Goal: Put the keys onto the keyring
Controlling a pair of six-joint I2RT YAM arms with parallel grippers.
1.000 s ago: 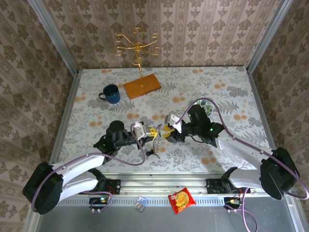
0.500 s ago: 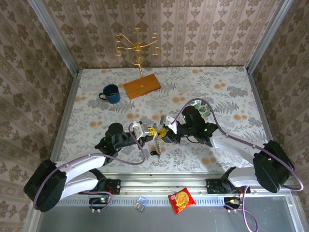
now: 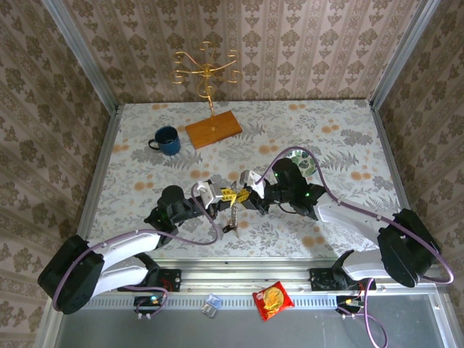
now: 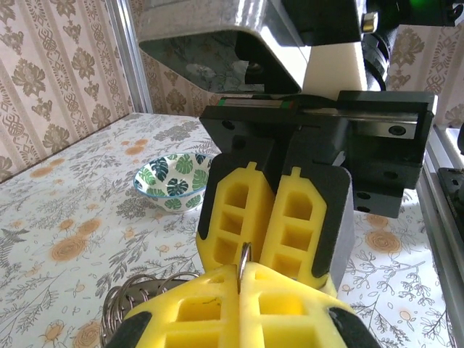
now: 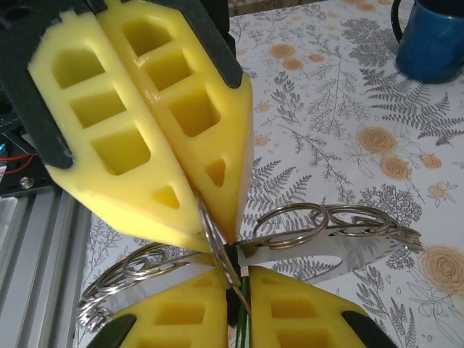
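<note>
At mid-table, both pincers at one ring

My left pincer (image 4: 241,279) is clenched on the keyring (image 4: 244,256), whose thin edge pokes up between the pads. My right pincer (image 5: 239,279) meets it tip to tip, closing on the same wire. A green sliver (image 5: 243,319) sits in that gap; key or not, I cannot tell. From above, a string of loops (image 3: 233,215) dangles under the tips. The left wrist view finds the leaf bowl (image 4: 170,183), which my right arm half hides overhead. The right wrist view finds the blue mug (image 5: 433,36).
</note>
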